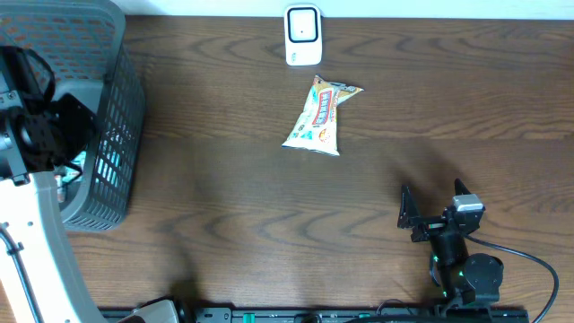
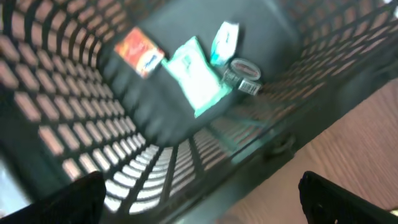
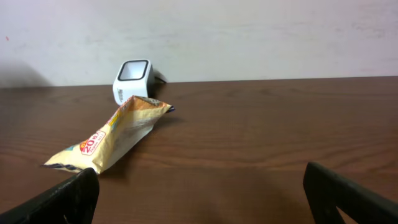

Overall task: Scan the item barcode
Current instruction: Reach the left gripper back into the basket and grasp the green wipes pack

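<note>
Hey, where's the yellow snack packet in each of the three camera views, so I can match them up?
Overhead: the snack packet lies upper centre, just below the white scanner.
Right wrist: left of centre, in front of the scanner.
Left wrist: not in it; that view looks into the basket.
Shared landmark: the white scanner, visible in the overhead and right wrist views.

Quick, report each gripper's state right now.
Left gripper: open, holding nothing, above the basket.
Right gripper: open, holding nothing.
</note>
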`<state>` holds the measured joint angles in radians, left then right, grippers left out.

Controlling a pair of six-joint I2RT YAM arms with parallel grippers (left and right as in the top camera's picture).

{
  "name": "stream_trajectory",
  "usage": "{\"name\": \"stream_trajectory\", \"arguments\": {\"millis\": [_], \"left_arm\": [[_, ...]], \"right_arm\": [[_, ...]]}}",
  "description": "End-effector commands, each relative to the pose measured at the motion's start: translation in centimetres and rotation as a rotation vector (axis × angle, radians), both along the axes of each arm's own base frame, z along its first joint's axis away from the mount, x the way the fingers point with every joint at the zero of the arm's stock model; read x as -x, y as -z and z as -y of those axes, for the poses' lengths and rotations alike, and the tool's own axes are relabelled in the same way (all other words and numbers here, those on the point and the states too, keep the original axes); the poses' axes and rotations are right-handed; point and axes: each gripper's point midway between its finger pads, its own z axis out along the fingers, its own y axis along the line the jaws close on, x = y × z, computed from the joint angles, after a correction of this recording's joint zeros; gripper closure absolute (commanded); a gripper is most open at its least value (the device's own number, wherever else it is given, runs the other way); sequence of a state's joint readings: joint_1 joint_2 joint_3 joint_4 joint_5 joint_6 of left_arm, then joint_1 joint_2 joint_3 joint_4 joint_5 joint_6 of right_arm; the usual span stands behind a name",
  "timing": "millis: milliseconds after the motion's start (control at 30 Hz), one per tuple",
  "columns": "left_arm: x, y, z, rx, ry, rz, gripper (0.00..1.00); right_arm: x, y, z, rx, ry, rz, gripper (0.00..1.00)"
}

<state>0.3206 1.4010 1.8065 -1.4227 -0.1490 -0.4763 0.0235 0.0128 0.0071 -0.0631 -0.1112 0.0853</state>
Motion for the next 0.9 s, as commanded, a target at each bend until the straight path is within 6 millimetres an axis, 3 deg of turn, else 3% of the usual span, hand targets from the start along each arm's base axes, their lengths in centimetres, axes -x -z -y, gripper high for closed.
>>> {"name": "stream_trajectory", "arguments": {"millis": [0, 533, 867], "left_arm": [[1.0, 0.4, -0.1, 0.036, -0.112, -0.004, 0.02], [1.2, 0.5, -0.1, 0.039, -0.112, -0.014, 0.02], [0.2, 1.4, 0.4, 0.091, -0.107, -0.022, 0.02]], "right_arm": [[0.0, 0.1, 0.3, 0.016, 0.011, 0.0, 0.01], [0.0, 0.1, 0.3, 0.016, 0.011, 0.0, 0.01], [0.0, 0.1, 0.3, 0.016, 0.011, 0.0, 0.01]]}}
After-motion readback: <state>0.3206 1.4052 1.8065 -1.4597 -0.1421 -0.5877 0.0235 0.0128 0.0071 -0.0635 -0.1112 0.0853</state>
